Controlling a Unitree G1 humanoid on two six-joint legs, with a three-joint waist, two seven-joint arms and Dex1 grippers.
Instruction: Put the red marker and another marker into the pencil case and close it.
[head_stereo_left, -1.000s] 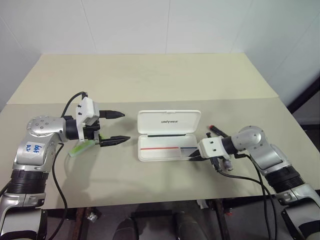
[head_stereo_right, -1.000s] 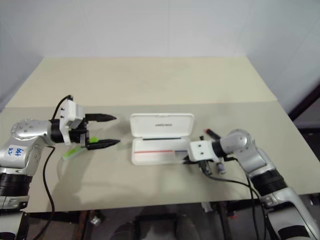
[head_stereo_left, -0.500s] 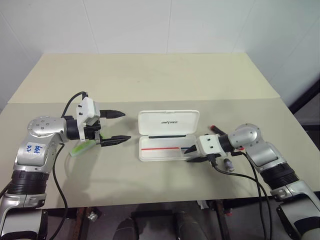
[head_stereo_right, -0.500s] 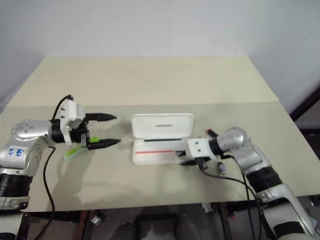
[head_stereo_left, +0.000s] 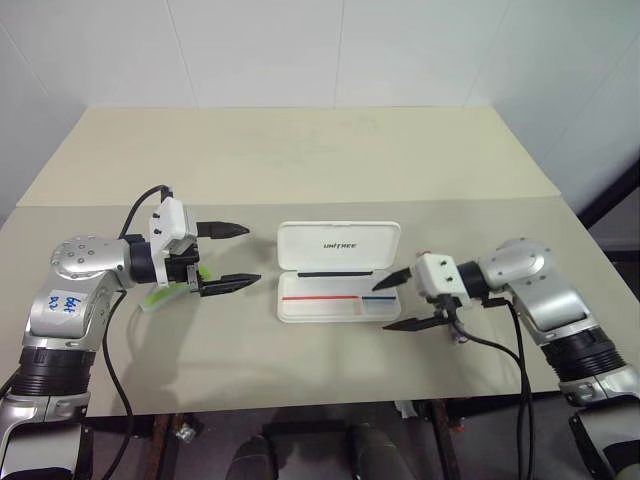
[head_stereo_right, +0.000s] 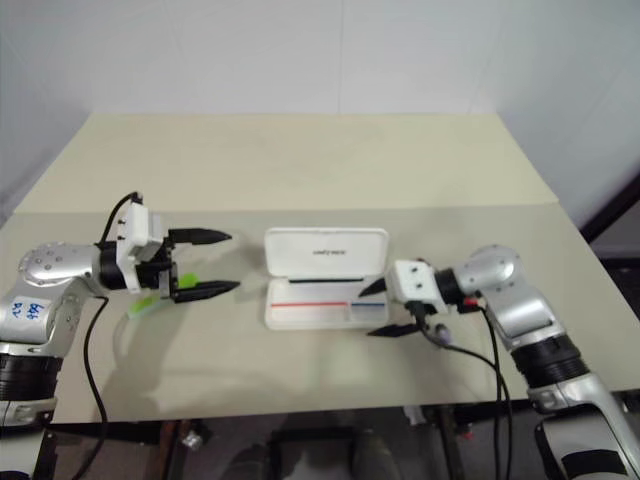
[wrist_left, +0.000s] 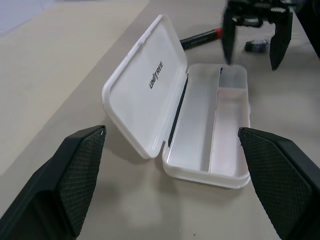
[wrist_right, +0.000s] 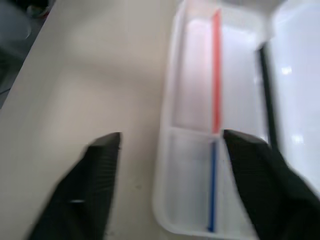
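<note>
The white pencil case (head_stereo_left: 339, 247) lies open mid-table, its lid tilted back. Its tray (wrist_left: 202, 132) holds nothing but the printed red-and-blue line. The red marker (wrist_left: 199, 38) lies on the table to the right of the case. A lime-green marker (head_stereo_left: 160, 298) lies on the table under my left gripper (head_stereo_left: 251, 254), which hovers open and level, left of the case, pointing at it. My right gripper (head_stereo_left: 381, 306) is open and empty at the tray's right end, raised above the table, one finger (head_stereo_left: 392, 281) over the tray's corner.
A small grey stub (wrist_left: 257, 46) lies on the table to the right of the case, beside the red marker. Black cables hang from both wrists. The table's far half is bare beige board, with a seam running across behind the case.
My right gripper was shut, low at the tray's right end; it has opened wide and risen. The left arm, the case and the green marker have stayed put.
</note>
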